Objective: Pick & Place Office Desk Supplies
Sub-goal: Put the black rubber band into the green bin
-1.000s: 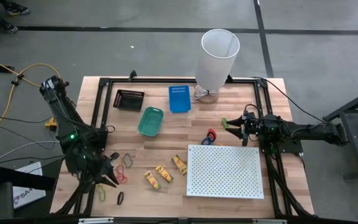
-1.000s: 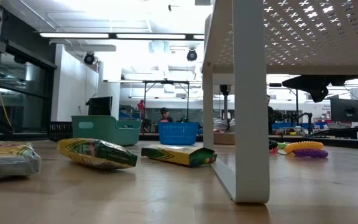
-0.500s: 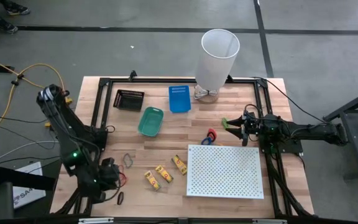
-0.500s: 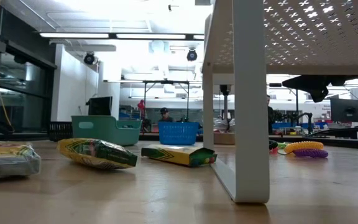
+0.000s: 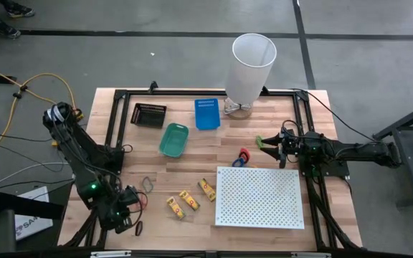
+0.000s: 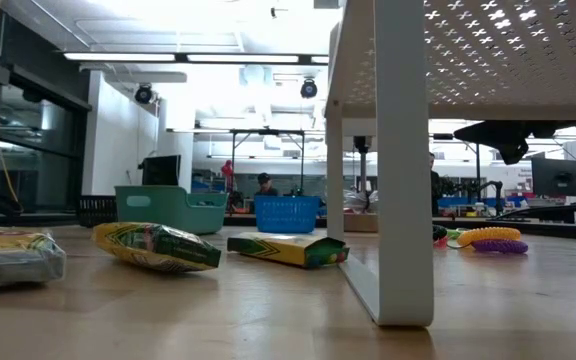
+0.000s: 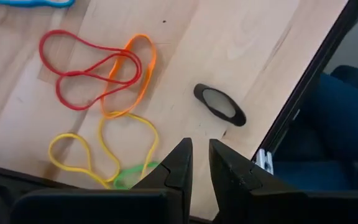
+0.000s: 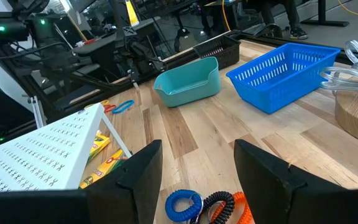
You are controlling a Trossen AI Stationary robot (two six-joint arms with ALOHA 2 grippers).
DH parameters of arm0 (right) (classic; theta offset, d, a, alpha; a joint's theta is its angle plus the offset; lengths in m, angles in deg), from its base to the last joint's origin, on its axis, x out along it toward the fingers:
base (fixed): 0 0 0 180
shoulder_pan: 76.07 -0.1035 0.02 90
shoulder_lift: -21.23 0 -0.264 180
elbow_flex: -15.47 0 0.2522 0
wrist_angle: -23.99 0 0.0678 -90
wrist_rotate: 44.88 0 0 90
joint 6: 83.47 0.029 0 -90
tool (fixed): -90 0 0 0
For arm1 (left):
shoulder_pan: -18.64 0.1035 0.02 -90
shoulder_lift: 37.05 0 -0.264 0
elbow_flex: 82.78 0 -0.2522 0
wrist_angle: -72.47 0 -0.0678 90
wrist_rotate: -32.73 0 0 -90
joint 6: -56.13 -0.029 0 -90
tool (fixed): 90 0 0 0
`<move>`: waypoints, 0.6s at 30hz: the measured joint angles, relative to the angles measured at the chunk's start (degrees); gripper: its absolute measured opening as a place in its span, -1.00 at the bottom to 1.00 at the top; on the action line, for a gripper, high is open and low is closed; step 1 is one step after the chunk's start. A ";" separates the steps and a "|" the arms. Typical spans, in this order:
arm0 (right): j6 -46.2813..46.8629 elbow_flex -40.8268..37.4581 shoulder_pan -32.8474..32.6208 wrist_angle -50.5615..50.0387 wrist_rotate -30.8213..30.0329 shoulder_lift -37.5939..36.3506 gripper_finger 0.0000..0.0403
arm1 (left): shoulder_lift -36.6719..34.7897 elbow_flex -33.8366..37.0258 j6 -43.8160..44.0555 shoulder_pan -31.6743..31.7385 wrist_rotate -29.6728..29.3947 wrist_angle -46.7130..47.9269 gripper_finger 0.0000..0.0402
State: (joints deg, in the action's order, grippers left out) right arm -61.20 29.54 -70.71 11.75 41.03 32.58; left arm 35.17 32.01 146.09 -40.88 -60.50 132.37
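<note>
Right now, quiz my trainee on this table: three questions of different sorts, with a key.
1. True or false: the right tool holds a pack.
2. Just ahead of the left tool, which band crosses the red band? A yellow, B orange, C black.
3. Fill in: ___ yellow packs lie beside the white board.

Key: 1 false, it is open and empty; 2 B; 3 three.
</note>
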 joint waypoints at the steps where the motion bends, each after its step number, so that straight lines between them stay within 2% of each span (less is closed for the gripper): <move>1: 0.00 0.00 -0.02 0.00 0.00 0.00 -0.07 | 0.35 0.00 0.84 -0.42 -0.56 -0.83 -0.75; 7: 0.00 0.00 0.00 0.00 0.00 0.01 -0.07 | 4.50 -1.21 5.82 -2.94 -5.10 -4.67 -0.75; 18: 0.00 -0.02 -0.02 0.02 0.01 0.02 -0.07 | 14.46 -8.45 14.23 -3.77 -6.61 -3.31 -0.75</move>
State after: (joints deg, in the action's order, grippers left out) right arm -61.20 29.52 -70.73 11.77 41.04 32.60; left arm 49.63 23.56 160.31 -44.65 -67.10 129.06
